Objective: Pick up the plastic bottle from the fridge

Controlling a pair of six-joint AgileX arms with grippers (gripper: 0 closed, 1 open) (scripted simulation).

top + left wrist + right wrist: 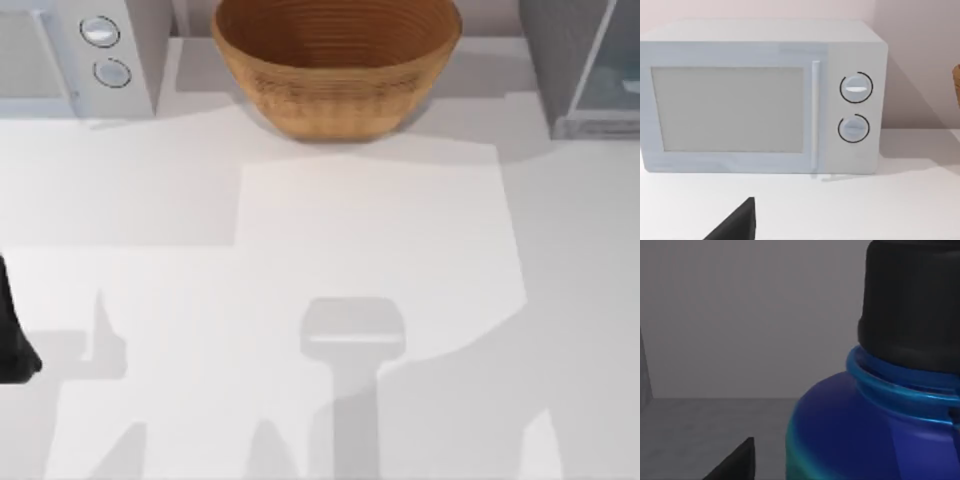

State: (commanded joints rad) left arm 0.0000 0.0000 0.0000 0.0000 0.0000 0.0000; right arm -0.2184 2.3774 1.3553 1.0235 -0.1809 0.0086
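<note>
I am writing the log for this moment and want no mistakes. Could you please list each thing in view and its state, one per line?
plastic bottle: upright, dark cap on, close before the right wrist camera, on a grey floor.
fridge: at the table's far right.
microwave: door shut.
basket: upright, nothing visible inside.
left arm: at the table's left edge.

Light: bright and even on the white surface [300,230].
Shadows: soft grey arm shapes along the near edge.
Right wrist view: dim; the plastic bottle [875,430] looks blurred.
</note>
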